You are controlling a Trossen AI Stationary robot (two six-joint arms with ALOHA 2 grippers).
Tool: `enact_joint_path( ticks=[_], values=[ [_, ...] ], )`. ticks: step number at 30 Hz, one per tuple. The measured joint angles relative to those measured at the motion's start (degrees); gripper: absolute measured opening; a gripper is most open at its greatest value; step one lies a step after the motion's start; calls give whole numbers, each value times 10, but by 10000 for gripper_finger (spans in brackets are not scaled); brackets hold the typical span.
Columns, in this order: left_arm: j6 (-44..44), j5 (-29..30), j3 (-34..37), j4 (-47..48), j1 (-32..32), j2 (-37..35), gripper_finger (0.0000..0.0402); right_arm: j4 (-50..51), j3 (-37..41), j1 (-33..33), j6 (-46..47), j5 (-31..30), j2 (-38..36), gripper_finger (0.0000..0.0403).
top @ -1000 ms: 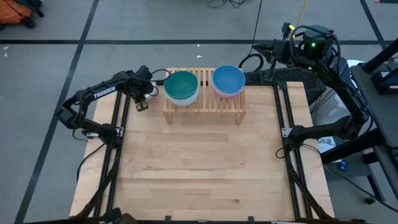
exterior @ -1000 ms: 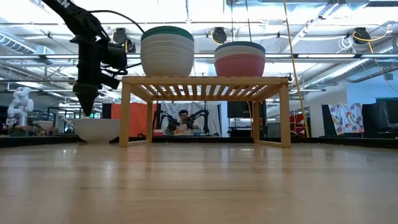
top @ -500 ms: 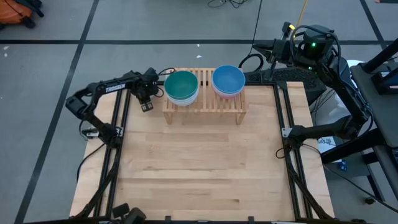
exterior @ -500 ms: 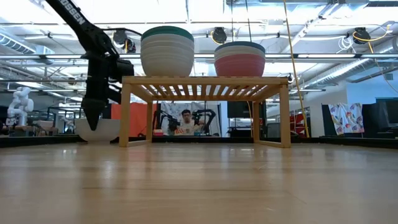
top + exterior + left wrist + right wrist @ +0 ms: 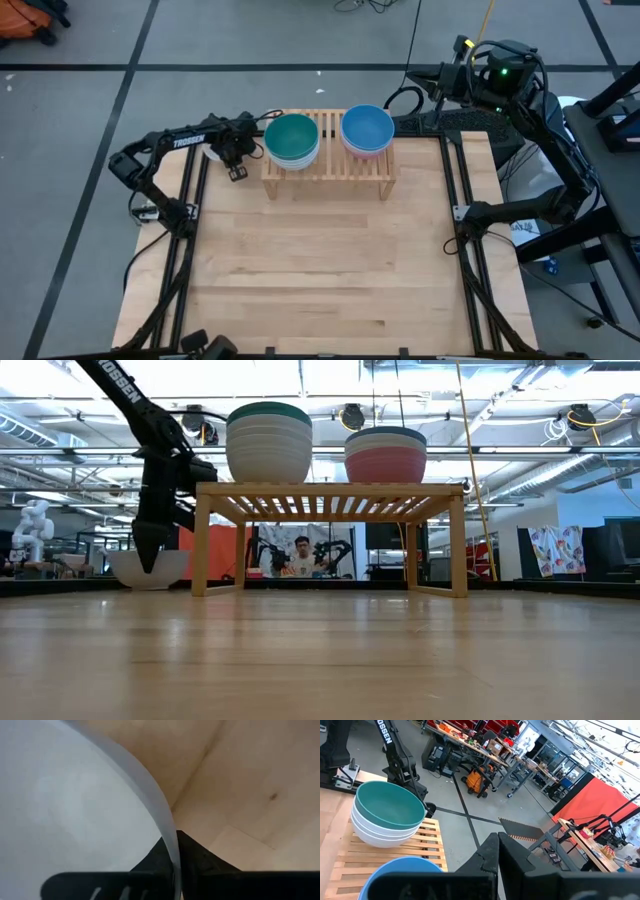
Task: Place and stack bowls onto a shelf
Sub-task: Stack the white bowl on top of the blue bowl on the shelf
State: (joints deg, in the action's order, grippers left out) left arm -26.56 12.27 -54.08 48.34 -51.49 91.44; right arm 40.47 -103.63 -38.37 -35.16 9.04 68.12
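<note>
A white bowl (image 5: 150,568) stands on the table at the far left, beside the wooden shelf (image 5: 328,165). My left gripper (image 5: 150,560) comes down onto it and is shut on its rim (image 5: 167,835). On the shelf (image 5: 330,490) stand two stacks: a teal bowl (image 5: 291,136) on top of white bowls (image 5: 268,455), and a blue bowl (image 5: 367,126) on a pink bowl (image 5: 386,464). My right gripper (image 5: 497,855) is shut and empty, held high beyond the table's far right corner (image 5: 445,78). My left gripper pinches the white bowl's rim (image 5: 170,845), one finger (image 5: 155,862) inside the bowl and one finger (image 5: 200,862) outside. The fingers come from above, pointing down. The bowl sits upright with its base on the table (image 5: 150,586).
The shelf's right third (image 5: 385,165) is mostly taken up by the blue and pink bowls. The wide wooden tabletop (image 5: 320,260) lies in front of the shelf. Black frame rails (image 5: 185,250) run along both table sides. A person (image 5: 298,555) sits in the room behind the shelf.
My left gripper has moved toward the shelf and come down onto the white bowl's rim, while the arm's elbow has swung toward the table's far edge. The bowl stays on the table.
</note>
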Motion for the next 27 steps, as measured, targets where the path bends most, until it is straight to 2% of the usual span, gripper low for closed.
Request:
enact_joint_path(
  ticks=[8,16,22,27],
  values=[
    [23,-11,-11,50,13,-31,6,0,0,0,2,0,0,0],
    [65,-10,-70,147,25,-106,6,0,0,0,13,0,0,0],
    [80,-7,-184,257,48,-163,6,1,0,0,15,-2,-1,0],
    [107,-7,-328,315,88,-185,6,24,0,0,15,-2,-8,0]
  ],
)
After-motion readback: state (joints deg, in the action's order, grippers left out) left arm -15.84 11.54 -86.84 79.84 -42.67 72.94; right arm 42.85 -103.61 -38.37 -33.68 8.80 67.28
